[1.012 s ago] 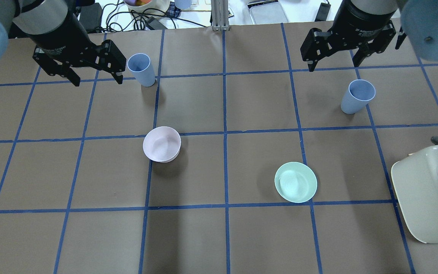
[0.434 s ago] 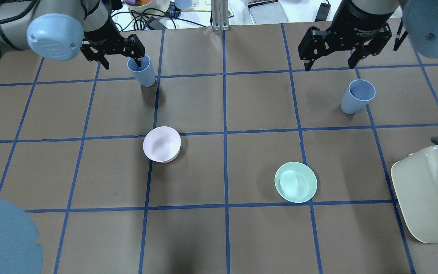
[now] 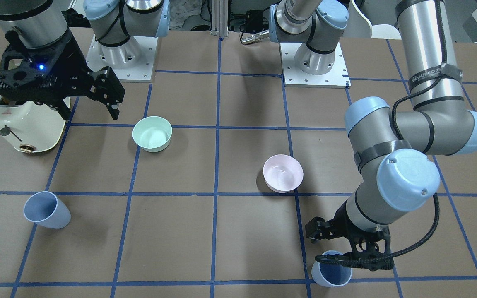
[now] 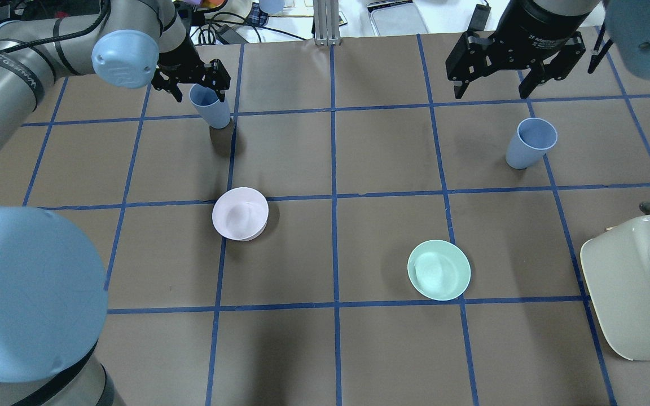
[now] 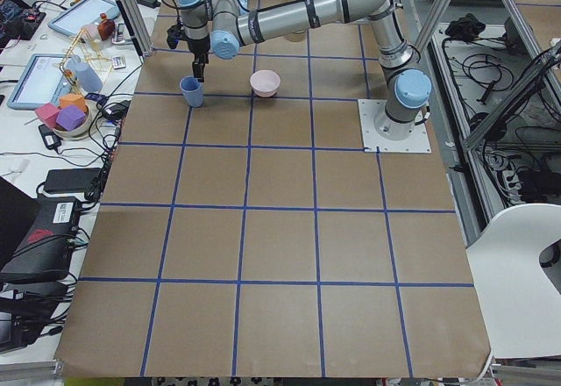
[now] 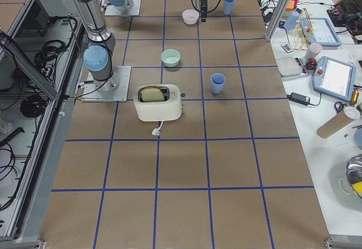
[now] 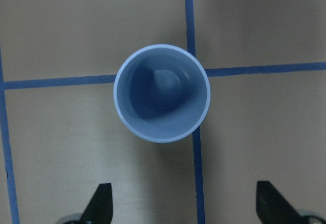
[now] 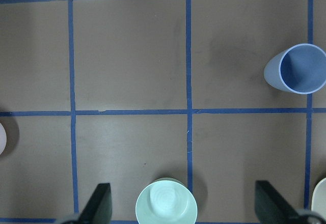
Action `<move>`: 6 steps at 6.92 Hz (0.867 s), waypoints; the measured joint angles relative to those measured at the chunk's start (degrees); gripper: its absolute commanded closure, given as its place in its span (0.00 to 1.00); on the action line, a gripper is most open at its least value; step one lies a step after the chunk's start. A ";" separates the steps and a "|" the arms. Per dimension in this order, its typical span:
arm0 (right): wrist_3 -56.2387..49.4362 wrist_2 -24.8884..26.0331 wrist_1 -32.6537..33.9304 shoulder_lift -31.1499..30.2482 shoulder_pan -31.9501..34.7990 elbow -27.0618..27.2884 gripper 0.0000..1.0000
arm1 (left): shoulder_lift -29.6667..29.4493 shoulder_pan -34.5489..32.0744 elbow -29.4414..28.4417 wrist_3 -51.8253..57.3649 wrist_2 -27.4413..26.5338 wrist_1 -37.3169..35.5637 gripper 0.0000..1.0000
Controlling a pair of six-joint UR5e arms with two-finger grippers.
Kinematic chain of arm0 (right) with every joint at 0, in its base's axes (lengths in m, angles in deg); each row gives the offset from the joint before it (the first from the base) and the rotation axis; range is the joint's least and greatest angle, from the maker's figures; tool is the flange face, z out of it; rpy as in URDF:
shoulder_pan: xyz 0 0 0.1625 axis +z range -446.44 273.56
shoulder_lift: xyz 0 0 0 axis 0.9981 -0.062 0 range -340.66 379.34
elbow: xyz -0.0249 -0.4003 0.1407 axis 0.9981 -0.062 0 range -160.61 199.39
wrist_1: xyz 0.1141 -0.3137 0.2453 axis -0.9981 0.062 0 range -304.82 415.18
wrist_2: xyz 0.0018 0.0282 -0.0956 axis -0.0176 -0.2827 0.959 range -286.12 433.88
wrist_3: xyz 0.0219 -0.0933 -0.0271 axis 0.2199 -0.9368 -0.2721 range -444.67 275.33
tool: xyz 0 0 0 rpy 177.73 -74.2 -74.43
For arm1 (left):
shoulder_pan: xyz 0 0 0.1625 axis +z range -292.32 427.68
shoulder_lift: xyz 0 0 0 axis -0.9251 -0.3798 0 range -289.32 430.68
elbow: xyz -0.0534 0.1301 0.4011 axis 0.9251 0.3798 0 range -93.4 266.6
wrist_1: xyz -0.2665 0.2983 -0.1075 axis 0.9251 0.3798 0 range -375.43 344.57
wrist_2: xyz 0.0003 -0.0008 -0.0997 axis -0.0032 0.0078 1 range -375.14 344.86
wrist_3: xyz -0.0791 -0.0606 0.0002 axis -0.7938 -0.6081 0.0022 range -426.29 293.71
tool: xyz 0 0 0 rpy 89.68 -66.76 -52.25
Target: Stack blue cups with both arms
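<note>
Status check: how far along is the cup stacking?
Nothing is stacked yet: the left cup and right cup stand far apart on the table. In hand: the left gripper is open at the left cup, not closed on it. The right gripper hangs open, short of the right cup. Left: grasp, lift, nest one cup in the other.

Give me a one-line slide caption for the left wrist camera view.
Left pincer, open, looks straight down into an upright blue cup standing where blue tape lines cross.

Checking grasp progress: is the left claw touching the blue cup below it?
Apart. Left wrist view shows the left claw open, both fingertips clear of the blue cup.
</note>
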 measured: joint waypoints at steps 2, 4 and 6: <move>1.08 0.06 -0.05 -0.04 -0.08 -0.01 0.01 | -2.16 -1.20 -0.21 0.26 -0.22 -4.49 0.08; 1.18 0.06 -0.04 -0.05 -0.12 -0.01 0.01 | -4.05 -1.60 -0.24 0.49 -0.35 -9.90 0.55; 1.07 0.05 0.02 -0.05 -0.17 0.02 0.01 | -4.97 -1.79 -0.13 0.60 -0.72 -11.19 1.00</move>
